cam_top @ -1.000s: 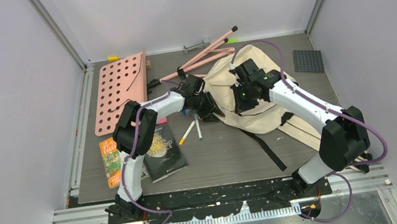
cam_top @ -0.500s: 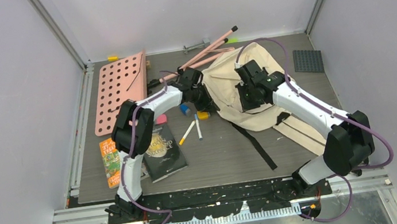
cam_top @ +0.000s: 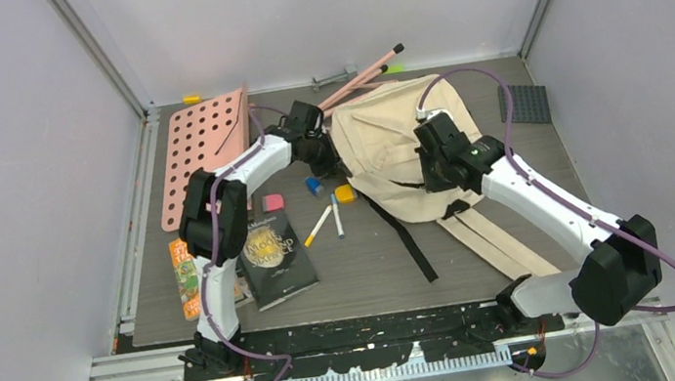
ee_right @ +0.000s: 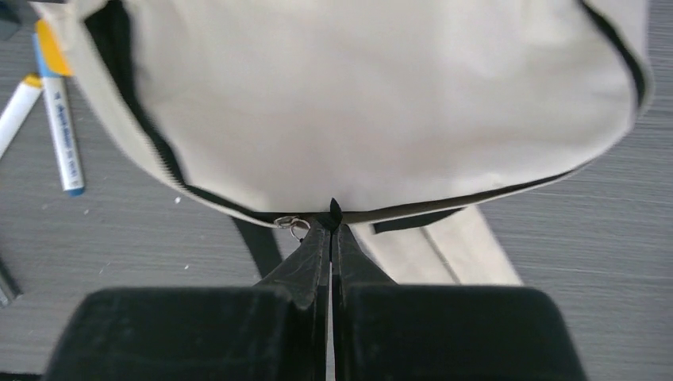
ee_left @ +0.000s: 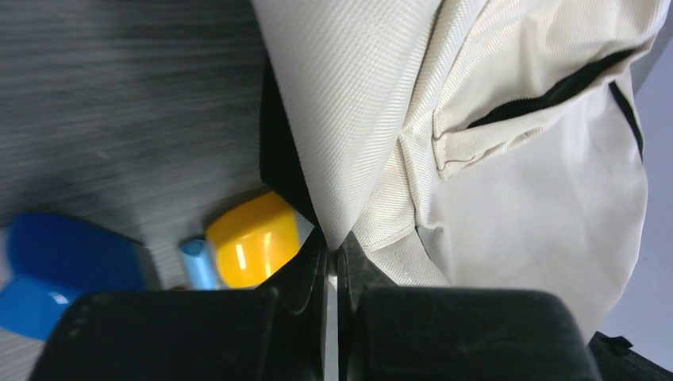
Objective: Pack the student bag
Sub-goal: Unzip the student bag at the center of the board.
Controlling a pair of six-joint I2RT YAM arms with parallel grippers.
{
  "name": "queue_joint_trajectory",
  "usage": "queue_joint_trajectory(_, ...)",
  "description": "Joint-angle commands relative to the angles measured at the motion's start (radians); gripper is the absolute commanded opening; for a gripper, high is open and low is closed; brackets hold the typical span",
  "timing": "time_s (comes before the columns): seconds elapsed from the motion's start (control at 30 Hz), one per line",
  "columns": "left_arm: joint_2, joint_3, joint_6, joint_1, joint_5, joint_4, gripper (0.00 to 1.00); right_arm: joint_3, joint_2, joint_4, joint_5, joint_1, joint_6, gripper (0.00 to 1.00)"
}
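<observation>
**Both jaws clenched on the backpack, far centre of the worktop**

- Large cream-beige cloth student bag (cam_top: 384, 137) lies slumped on the far half of the dark grey wood-grain worktop (cam_top: 364, 271), from centre toward the right. Its black webbing strap (cam_top: 407, 240) and beige shoulder straps (cam_top: 492, 237) trail toward the near edge.
- Left jaws: clenched on a fold of cream fabric at the bag's left edge. In the left wrist view the cloth runs straight into the closed tips.
- Right jaws: clenched on the bag's near rim at the black zipper line, a small black tab pinched between the tips. A small metal ring (ee_right: 292, 224) sits just beside them.
- Just beside the bag's left edge lie a small yellow block (cam_top: 345, 193) and a small blue block (cam_top: 314, 186).
- Two white marker pens (cam_top: 327, 222) lie nearer the front.
- A pink eraser (cam_top: 273, 202) sits left of the blue block.
- Dark hardcover book (cam_top: 274, 258) and orange-green paperback (cam_top: 189, 274) lie toward the near left corner.
- Pink perforated board (cam_top: 205, 149) lies at the far left corner.
- Pink tubes (cam_top: 362, 69) lie along the far edge.
- Dark grey studded square plate (cam_top: 523, 104) sits at the far right corner.
</observation>
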Motion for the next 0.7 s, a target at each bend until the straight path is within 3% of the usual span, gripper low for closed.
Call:
queue_joint_trajectory(0.0, -0.055, 0.055, 0.079, 0.085, -0.153, 0.026, 0.0, -0.007, -0.004, -0.027, 0.228, -0.01, 0.031, 0.01)
queue_joint_trajectory(0.2, -0.038, 0.094, 0.128, 0.096, -0.219, -0.012, 0.0, 0.043, 0.041, -0.023, 0.314, -0.021, 0.058, 0.01)
queue_joint_trajectory(0.33, -0.059, 0.085, 0.173, 0.093, -0.206, 0.021, 0.01, 0.048, 0.028, 0.037, 0.234, -0.026, 0.041, 0.01)
queue_joint_trajectory(0.53, -0.168, 0.018, 0.294, 0.063, -0.274, 0.091, 0.57, 0.027, -0.021, 0.102, 0.164, -0.026, 0.044, 0.0)
queue_joint_trajectory(0.67, -0.272, -0.057, 0.438, 0.004, -0.215, 0.215, 0.65, 0.016, -0.032, 0.123, 0.137, -0.026, 0.042, 0.01)
